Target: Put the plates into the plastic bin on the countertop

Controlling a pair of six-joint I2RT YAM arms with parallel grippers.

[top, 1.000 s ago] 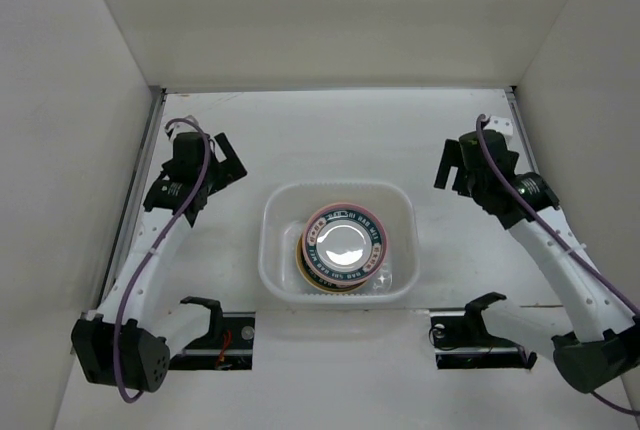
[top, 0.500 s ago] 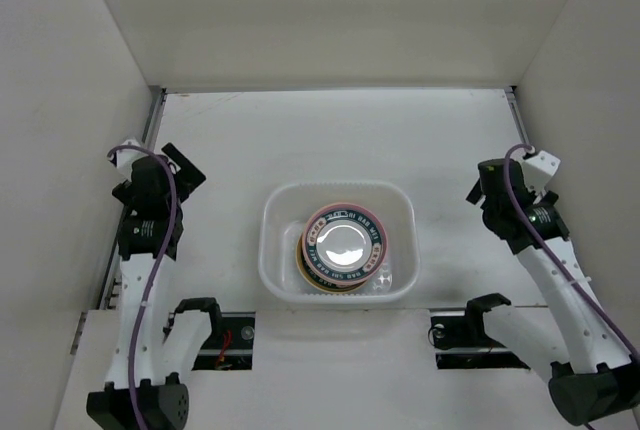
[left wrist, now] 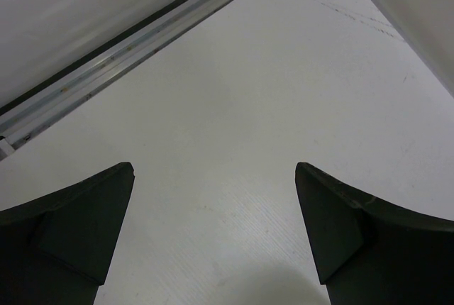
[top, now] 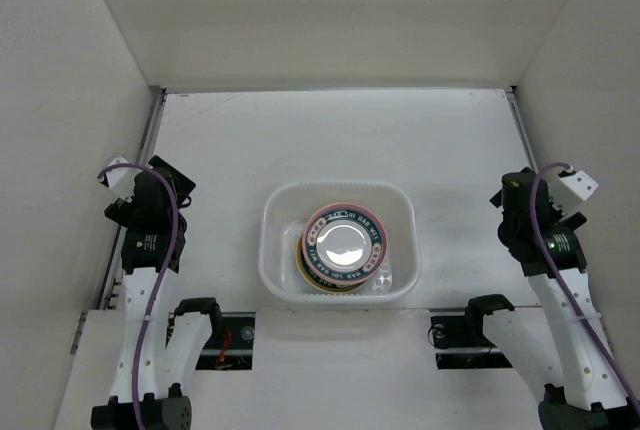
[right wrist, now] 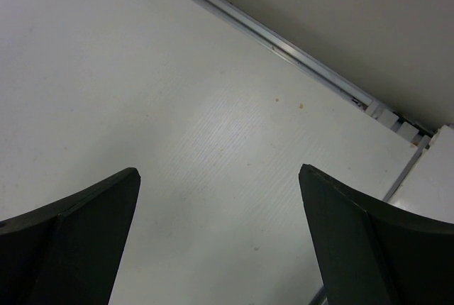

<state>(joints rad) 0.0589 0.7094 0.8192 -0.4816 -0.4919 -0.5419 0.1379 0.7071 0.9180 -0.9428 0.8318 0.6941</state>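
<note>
White walls (top: 60, 100) closed in the counter (top: 330, 130) on its far, left and right sides. Near the left edge, beside the metal rail (left wrist: 142, 42), the left tool (left wrist: 213, 170) hung with its jaws spread wide. Nothing lay between them but bare counter.

Midway across and toward the near edge sat the plastic bin (top: 270, 250). The plates (top: 343, 245) were stacked inside it, touching one another. A white plate with a dark green patterned rim lay on top, and pink, blue and yellow edges peeked out below, slightly staggered to the left.

By the right edge the right tool (right wrist: 218, 170) was likewise spread and carried nothing.

No plate showed anywhere outside the bin, so the placing looked done and the step in hand seemed to be parking the arms. To do that well, each tool should travel along its own edge of the counter and be kept high. Neither should cross the bin's rim, since a knock there could slide the uneven stack. The spread jaws suited this, with nothing to carry.
</note>
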